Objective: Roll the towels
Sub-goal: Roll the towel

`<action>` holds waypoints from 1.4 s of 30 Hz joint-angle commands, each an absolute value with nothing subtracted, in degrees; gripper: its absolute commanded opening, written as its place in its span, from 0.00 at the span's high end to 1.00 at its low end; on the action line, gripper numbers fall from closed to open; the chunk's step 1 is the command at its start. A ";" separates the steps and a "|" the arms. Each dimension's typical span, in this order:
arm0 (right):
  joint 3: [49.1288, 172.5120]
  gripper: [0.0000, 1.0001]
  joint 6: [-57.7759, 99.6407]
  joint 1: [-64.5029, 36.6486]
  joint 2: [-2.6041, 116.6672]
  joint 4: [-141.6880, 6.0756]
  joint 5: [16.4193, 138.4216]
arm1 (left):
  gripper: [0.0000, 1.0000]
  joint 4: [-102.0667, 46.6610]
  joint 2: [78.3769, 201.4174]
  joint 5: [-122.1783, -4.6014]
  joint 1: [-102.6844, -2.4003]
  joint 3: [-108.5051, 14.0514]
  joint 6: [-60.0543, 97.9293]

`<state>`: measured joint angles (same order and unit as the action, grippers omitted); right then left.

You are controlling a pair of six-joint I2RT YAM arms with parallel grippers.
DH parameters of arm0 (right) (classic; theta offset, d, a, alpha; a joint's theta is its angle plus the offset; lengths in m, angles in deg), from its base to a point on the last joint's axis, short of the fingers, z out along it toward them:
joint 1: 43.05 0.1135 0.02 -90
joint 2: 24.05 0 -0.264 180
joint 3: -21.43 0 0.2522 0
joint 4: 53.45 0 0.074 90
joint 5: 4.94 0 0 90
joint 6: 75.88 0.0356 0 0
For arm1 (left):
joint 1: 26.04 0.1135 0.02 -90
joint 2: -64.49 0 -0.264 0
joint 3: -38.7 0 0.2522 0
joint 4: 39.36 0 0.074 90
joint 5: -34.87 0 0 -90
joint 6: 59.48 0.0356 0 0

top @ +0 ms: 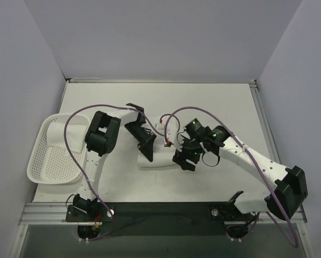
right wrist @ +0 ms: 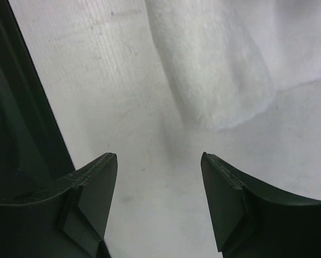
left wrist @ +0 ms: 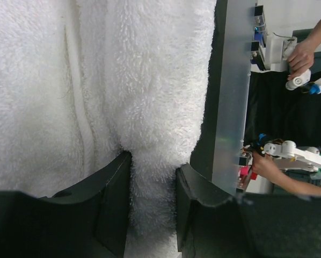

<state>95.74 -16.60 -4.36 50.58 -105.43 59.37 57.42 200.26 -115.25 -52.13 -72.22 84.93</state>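
Observation:
A white towel (top: 159,159) lies bunched in a short roll at the table's middle, between the two grippers. My left gripper (top: 147,149) sits on its left end. In the left wrist view the left gripper (left wrist: 153,201) is shut on a thick fold of the towel (left wrist: 96,80), with terry cloth filling the gap. My right gripper (top: 184,159) is at the roll's right end. The right wrist view shows the right gripper (right wrist: 159,161) open over bare table, a short way from the towel's end (right wrist: 214,70). Another towel (top: 55,133) lies in the basket.
A white perforated basket (top: 53,164) stands at the table's left edge. The table's near metal rail (left wrist: 230,97) runs just beyond the towel in the left wrist view. Purple cables loop over both arms.

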 commanded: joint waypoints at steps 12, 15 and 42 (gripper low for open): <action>92.67 0.30 -30.00 8.19 64.98 -82.77 76.63 | 0.84 59.56 210.74 -97.49 -51.45 -74.81 86.50; 90.40 0.38 -29.91 8.19 66.30 -82.94 72.86 | 0.81 60.01 211.09 -97.93 -51.00 -75.08 86.59; 109.27 1.00 -26.66 -2.01 86.16 -123.26 45.96 | 0.40 60.20 189.22 -112.51 -27.37 -88.35 86.44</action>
